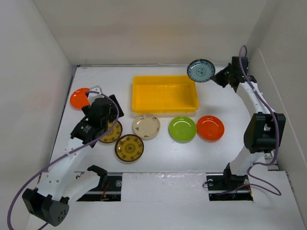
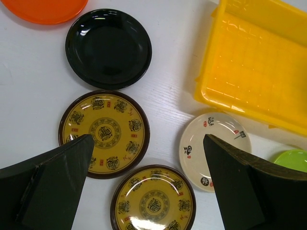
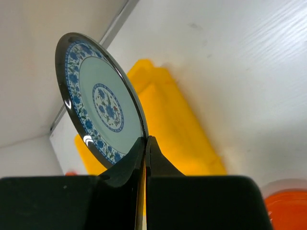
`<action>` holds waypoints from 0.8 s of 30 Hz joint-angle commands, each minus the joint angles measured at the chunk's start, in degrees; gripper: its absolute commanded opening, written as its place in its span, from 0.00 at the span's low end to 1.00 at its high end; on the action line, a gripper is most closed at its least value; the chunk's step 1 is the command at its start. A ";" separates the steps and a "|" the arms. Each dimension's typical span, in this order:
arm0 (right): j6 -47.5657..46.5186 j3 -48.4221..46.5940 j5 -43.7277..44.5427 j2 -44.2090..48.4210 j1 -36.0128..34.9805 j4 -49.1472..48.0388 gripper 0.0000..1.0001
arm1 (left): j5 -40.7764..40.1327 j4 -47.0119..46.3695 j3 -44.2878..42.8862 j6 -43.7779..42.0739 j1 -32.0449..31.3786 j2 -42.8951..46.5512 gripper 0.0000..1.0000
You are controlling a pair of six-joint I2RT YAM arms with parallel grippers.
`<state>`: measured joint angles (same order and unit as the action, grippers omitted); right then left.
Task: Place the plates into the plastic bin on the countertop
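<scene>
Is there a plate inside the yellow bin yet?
No, the yellow bin shows only its bare floor, and the blue-white plate is held in the right gripper beside its far corner.

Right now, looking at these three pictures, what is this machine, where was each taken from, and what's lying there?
Two robot arms stand at a flat white countertop. One picture looks down from above; the others come from a camera on each wrist. The right tool pinches a blue-white patterned round plate by its rim, near the empty shallow yellow plastic bin. The left tool hangs open. Seven more plates lie outside the bin: two orange, two brown-gold patterned, black, cream, green.
</scene>
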<state>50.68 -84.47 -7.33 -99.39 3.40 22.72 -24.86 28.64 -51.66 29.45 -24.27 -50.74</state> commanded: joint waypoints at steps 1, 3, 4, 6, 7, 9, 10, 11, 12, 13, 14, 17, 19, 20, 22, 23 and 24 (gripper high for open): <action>0.65 -1.58 -0.23 2.10 -5.14 -1.97 0.00 | -1.77 0.88 -2.48 1.74 0.37 -0.58 0.99; -0.75 -2.98 -0.83 0.35 -9.87 -0.41 0.00 | -0.56 0.89 -2.48 1.75 2.37 -1.11 0.99; -0.75 -3.51 -0.84 -0.44 -11.38 -0.40 0.00 | 1.72 0.37 -2.48 1.75 4.82 -1.11 0.99; -0.75 -3.51 -0.84 -2.64 -14.20 -1.53 0.00 | 10.04 -2.44 -1.70 -0.88 14.05 -1.11 0.99; -0.75 -2.82 -1.36 -3.43 -16.38 -3.71 0.00 | 11.75 -2.45 -1.69 -0.89 16.51 -1.72 0.99; -0.23 -2.28 -2.50 -5.88 -18.07 -6.18 0.00 | 14.82 -2.98 -1.69 -0.19 19.25 -3.13 0.99; -0.23 -2.28 -3.03 -6.94 -18.77 -7.15 0.00 | 15.45 -2.98 -1.69 0.51 19.26 -3.66 0.99; -0.23 -3.50 -3.04 -8.08 -19.65 -7.16 0.00 | 16.42 -2.98 -1.69 1.48 19.26 -4.19 0.99; -0.23 -4.30 -3.04 -10.27 -19.66 -6.47 0.00 | 17.38 -2.98 -1.69 2.53 19.26 -4.19 0.99; -0.23 -4.83 -2.43 -11.08 -19.66 -6.46 0.00 | 19.04 -2.98 -1.08 4.80 19.26 -4.19 0.99; -0.23 -4.83 -2.42 -11.87 -19.66 -7.07 0.00 | 19.06 -2.37 -1.08 6.22 19.26 -4.19 0.99; 0.30 -6.23 -2.42 -14.86 -19.66 -7.78 0.00 | 19.68 -2.36 1.90 9.99 19.26 -2.00 0.99; -0.22 -7.47 -2.42 -16.87 -19.66 -7.08 0.00 | 19.15 -1.05 3.05 11.41 19.26 0.37 0.99; -0.23 -8.16 -2.42 -16.88 -19.66 -7.08 0.00 | 18.54 -0.44 3.66 12.03 19.26 1.16 0.99; -0.23 -8.17 -2.94 -17.68 -19.14 -7.08 0.01 | 18.53 1.58 5.07 14.04 19.26 3.53 0.99; -0.84 -8.17 -2.95 -18.20 -19.13 -7.08 0.07 | 18.53 2.20 5.60 15.01 19.26 4.24 0.99; -0.84 -8.17 -3.47 -18.20 -19.13 -7.08 0.18 | 18.53 2.21 6.21 15.80 19.26 4.94 0.99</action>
<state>50.50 -89.32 -9.67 -118.69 -16.05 19.29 -6.87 29.30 -46.70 41.06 -5.15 -48.23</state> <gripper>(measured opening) 0.150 0.990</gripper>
